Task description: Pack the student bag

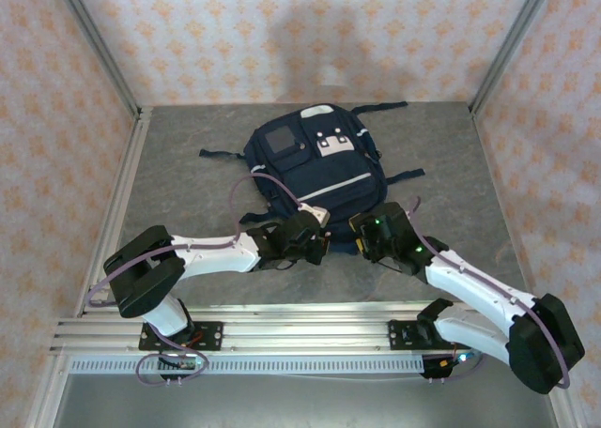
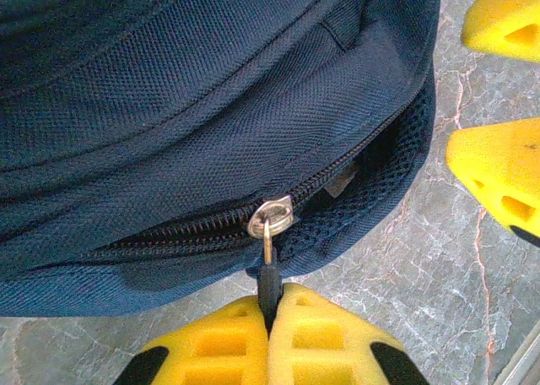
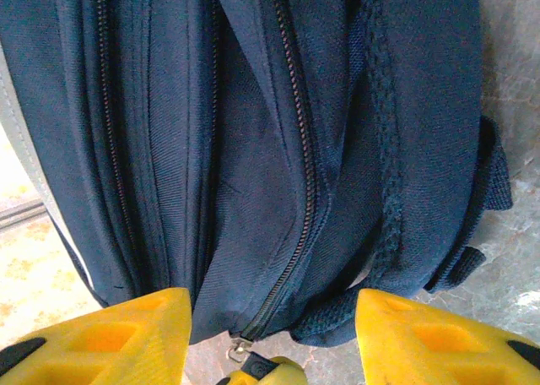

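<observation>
The student bag (image 1: 315, 170), a navy backpack with white trim, lies flat in the middle of the table. My left gripper (image 2: 272, 296) is at its near edge, shut on the black zipper pull (image 2: 268, 277) that hangs from a silver slider (image 2: 271, 216). To the right of the slider the zipper gapes and shows dark mesh. My right gripper (image 3: 274, 317) stands open right beside it, with the bag's zippered end (image 3: 278, 191) between its spread yellow fingers (image 3: 126, 338). In the overhead view the left gripper (image 1: 317, 243) and the right gripper (image 1: 368, 236) meet at the bag's near edge.
Grey marbled tabletop (image 1: 188, 212) surrounds the bag, with patterned walls on three sides. Dark straps (image 1: 218, 153) trail off the bag's left and right. A metal rail (image 1: 282, 334) runs along the near edge by the arm bases.
</observation>
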{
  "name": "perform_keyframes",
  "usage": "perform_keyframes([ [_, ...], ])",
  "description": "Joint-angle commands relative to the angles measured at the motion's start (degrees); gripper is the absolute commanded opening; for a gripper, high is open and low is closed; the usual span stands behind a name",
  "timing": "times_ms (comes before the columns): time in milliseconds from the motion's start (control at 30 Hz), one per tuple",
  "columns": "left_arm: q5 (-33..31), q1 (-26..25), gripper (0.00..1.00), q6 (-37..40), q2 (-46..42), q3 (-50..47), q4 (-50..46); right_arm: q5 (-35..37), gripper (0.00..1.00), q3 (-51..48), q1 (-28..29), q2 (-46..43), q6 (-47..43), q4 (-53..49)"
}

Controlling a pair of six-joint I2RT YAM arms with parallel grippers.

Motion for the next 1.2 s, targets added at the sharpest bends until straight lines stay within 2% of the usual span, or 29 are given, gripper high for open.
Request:
perform_keyframes([
  [0,-2.3,-0.2,0.0,0.3,-1.8,1.8,-1.1,2.2,0.54,-1.0,0.3,1.9,1.6,2.1],
  [133,-1.9,-0.3,0.0,0.3,-2.1,1.9,-0.8,2.0,0.53,-0.5,0.3,7.8,2.0,7.8],
  [233,-1.9,-0.4,0.0,0.5,-2.1,1.9,-1.1,1.8,0.46,1.3,0.3,13.5,1.0,11.8],
  [400,-2.9,-0.3,0.0,1.0,-2.1,2.0,-2.7,5.9,0.1,4.7,0.3,14.7,-2.9,7.8],
  [467,-3.8,-0.2,0.0,1.2,-2.4,2.1,-3.9,8.2,0.0,4.3,0.3,12.9,-3.4,5.6],
  [633,-5.5,0.6,0.0,1.5,-3.6,1.2,-5.6,11.7,0.0,3.2,0.1,10.3,-4.6,1.5],
  [933,-5.5,4.5,0.0,1.3,-6.7,-2.7,-5.5,11.5,0.0,1.6,-1.1,7.7,-4.8,1.4],
  [1167,-3.0,4.9,0.0,0.5,-6.7,-2.6,-4.8,11.1,0.0,2.4,-1.2,7.4,-5.5,1.3],
])
